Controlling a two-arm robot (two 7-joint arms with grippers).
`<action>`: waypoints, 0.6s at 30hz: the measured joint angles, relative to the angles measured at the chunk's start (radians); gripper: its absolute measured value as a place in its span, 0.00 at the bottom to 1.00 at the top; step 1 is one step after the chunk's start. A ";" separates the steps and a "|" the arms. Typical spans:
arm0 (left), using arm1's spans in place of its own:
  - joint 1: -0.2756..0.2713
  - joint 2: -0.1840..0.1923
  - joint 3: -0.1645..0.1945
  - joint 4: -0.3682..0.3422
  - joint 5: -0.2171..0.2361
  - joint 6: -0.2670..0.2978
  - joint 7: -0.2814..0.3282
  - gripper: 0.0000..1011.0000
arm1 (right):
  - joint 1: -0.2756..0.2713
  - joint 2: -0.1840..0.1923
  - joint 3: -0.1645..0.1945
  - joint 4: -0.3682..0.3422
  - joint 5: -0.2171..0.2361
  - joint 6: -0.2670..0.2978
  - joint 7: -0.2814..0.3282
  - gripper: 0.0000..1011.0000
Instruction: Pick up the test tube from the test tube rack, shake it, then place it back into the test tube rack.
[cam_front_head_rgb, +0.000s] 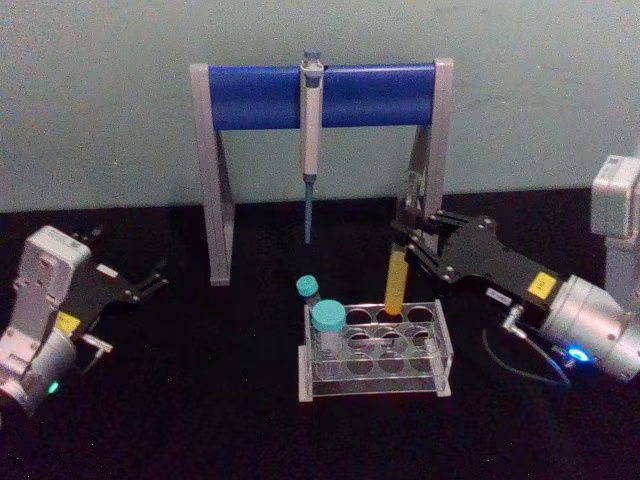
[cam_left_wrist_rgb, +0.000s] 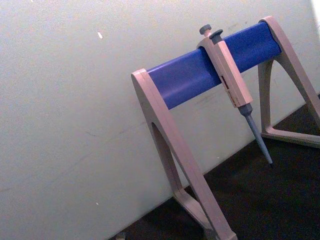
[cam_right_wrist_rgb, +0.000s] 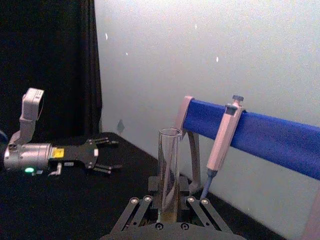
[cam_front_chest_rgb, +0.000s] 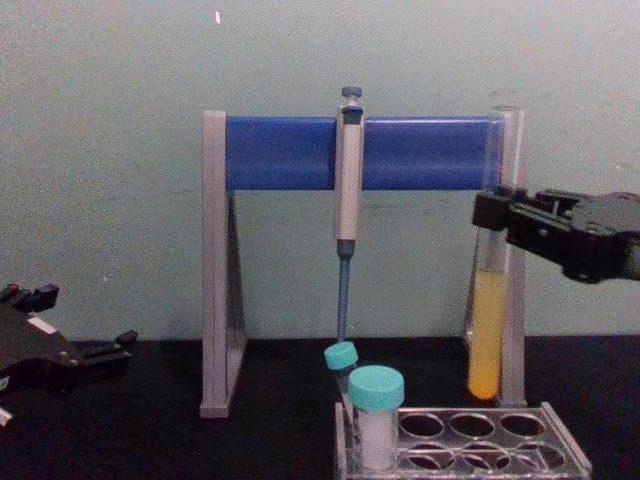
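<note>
While set before the pipette stand, test tube rack with upright test tube just above back row, yellow liquid low, clamped in right gripper. Left gripper spread, empty. At rack's left end, white-filled teal-capped vial, small teal-capped tube.

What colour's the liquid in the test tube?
Yellow, in the lower part of the test tube; shows best in the chest view.

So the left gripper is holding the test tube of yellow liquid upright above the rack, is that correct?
Not quite: it is the right gripper that holds the test tube of yellow liquid upright above the test tube rack, as the head view shows. The left gripper rests open, off to the left.
</note>
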 joint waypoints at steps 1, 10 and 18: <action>0.000 0.000 0.000 0.000 0.000 0.000 0.000 0.99 | -0.008 0.016 0.004 -0.014 0.009 0.012 0.000 0.23; 0.000 0.000 0.000 0.000 0.000 0.000 0.000 0.99 | -0.051 0.088 0.037 -0.077 -0.003 0.051 -0.071 0.23; 0.000 0.000 0.000 0.000 0.000 0.000 0.000 0.99 | -0.056 0.072 0.058 -0.082 -0.118 0.042 -0.190 0.23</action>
